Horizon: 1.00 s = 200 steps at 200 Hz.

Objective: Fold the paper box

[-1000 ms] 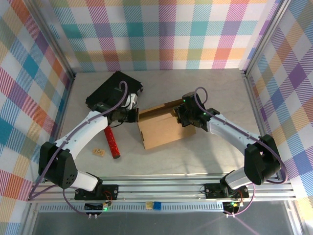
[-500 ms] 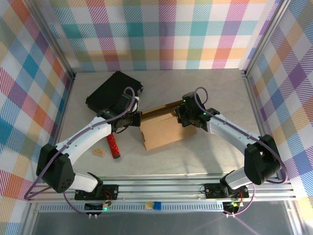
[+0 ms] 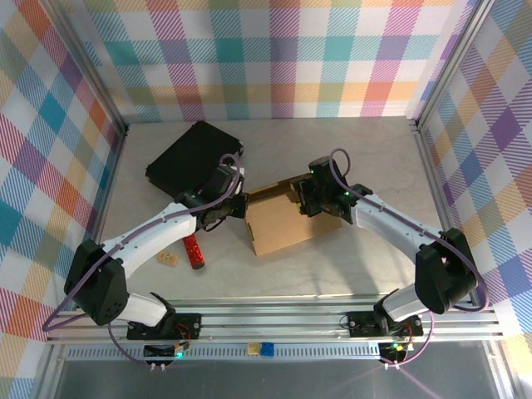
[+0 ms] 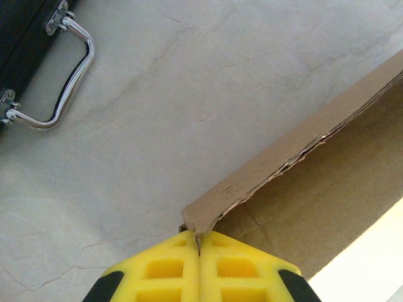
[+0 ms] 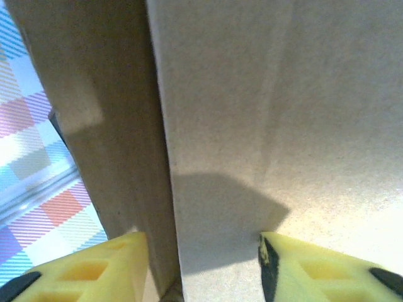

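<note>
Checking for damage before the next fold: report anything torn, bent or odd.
The paper box has a ragged, splitting edge and a crushed corner where the shut left end effector pinches it. Nothing else stands out.

Brown paper box (image 3: 283,226), black case (image 3: 187,158), red tube (image 3: 193,252), plaid walls (image 3: 274,58)

This is a robot test cell in a lab. Silver aluminium extrusion frame posts (image 3: 96,75) stand well out to the side of the left gripper (image 4: 199,242) and the right gripper (image 5: 201,264). Multicoloured plaid cloth walls (image 3: 274,58) hang beyond both. A pale grey marble-patterned tabletop (image 3: 332,266) lies beneath them, and a slotted aluminium base rail (image 3: 274,320) runs in front.
</note>
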Each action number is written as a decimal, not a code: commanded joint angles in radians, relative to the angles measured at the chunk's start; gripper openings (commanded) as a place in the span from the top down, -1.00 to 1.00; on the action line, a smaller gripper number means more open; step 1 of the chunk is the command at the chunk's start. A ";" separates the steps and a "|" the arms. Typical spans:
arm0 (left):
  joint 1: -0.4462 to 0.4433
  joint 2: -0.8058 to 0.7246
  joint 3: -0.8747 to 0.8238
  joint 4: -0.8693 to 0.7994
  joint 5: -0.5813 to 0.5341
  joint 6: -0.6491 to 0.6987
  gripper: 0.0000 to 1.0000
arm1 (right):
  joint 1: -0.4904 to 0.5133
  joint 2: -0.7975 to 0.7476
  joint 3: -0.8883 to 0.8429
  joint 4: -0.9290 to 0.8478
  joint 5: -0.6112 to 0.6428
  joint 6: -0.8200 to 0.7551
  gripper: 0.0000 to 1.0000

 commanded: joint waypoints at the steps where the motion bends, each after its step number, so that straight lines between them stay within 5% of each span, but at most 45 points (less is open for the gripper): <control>1: -0.013 0.015 -0.006 0.038 -0.018 0.021 1.00 | 0.002 -0.019 -0.005 0.015 -0.034 -0.026 -0.18; 56: -0.019 0.013 0.002 0.028 -0.030 0.027 1.00 | -0.007 -0.016 0.045 -0.039 -0.061 -0.041 -0.52; 200: -0.028 0.023 0.017 0.021 -0.057 0.035 1.00 | -0.271 -0.063 0.152 -0.311 -0.205 -0.143 -0.66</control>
